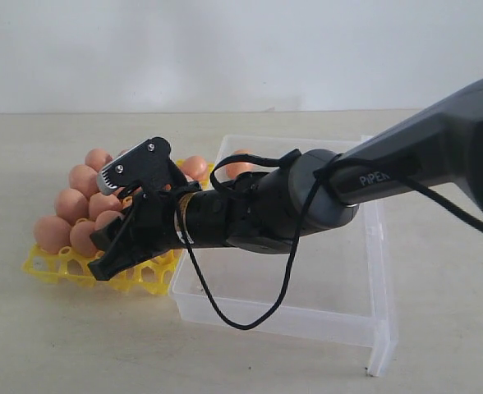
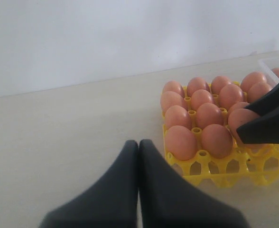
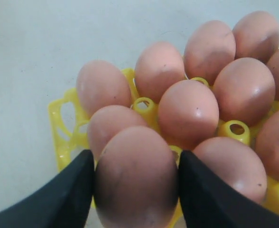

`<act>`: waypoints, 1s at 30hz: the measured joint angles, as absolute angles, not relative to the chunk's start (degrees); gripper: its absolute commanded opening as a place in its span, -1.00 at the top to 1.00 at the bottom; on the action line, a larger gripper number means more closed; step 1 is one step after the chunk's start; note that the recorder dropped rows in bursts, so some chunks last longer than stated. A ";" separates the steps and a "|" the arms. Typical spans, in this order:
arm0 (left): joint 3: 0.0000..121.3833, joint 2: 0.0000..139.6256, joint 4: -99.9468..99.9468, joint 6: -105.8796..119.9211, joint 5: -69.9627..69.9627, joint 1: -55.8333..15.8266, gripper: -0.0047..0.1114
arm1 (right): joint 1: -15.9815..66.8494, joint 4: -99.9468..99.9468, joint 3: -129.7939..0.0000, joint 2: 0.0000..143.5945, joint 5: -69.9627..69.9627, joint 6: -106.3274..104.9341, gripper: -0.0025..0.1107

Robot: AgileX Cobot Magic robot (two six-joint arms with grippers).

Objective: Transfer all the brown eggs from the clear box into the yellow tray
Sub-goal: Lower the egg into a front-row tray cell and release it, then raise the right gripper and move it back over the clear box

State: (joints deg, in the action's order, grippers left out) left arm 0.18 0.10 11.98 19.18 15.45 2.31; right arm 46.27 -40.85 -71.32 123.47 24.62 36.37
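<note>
Above the yellow tray, one brown egg pinched in the right end effector.

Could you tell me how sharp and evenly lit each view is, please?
Exterior view: soft, even light, no harsh glare on the clear box. Left wrist view: the shut left gripper looks soft, the yellow tray sharper. Right wrist view: the held egg looks darker than the eggs behind.
</note>
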 measured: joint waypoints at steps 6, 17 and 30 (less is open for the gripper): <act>0.18 0.10 11.98 19.18 15.45 2.31 0.99 | 46.27 -40.85 -71.32 123.47 24.71 36.37 0.05; 0.18 0.10 11.98 19.18 15.45 2.31 0.99 | 46.27 -40.85 -71.32 123.47 24.71 36.85 0.05; 0.18 0.10 11.98 19.18 15.45 2.31 0.99 | 46.27 -40.85 -71.32 116.40 20.40 38.92 0.16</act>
